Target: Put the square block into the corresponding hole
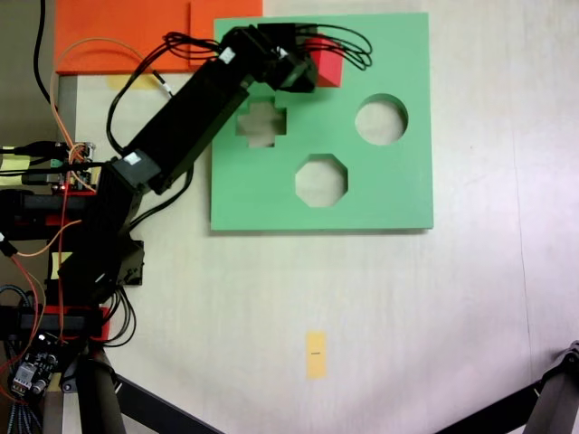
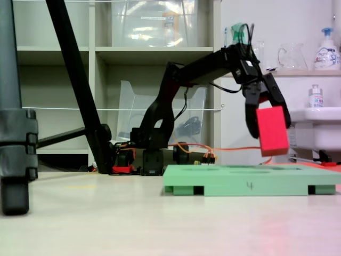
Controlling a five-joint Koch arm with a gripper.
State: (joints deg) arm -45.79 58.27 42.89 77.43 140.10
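My gripper (image 1: 312,63) is shut on the square block (image 1: 328,65), a bright red cube, over the far middle part of the green foam board (image 1: 398,199). From the side, the gripper (image 2: 266,125) holds the block (image 2: 273,132) slightly tilted, a little above the board (image 2: 240,184) and not touching it. The board's cross cutout (image 1: 261,122), round cutout (image 1: 381,119) and octagonal cutout (image 1: 321,180) are open. The square hole is hidden beneath the gripper and block.
Orange foam slabs (image 1: 127,32) lie against the board's far left corner. The arm's base, cables and electronics (image 1: 54,181) fill the left table edge. A yellow tape tag (image 1: 315,353) lies on the table in front. Tripod legs (image 2: 74,80) stand at the near side.
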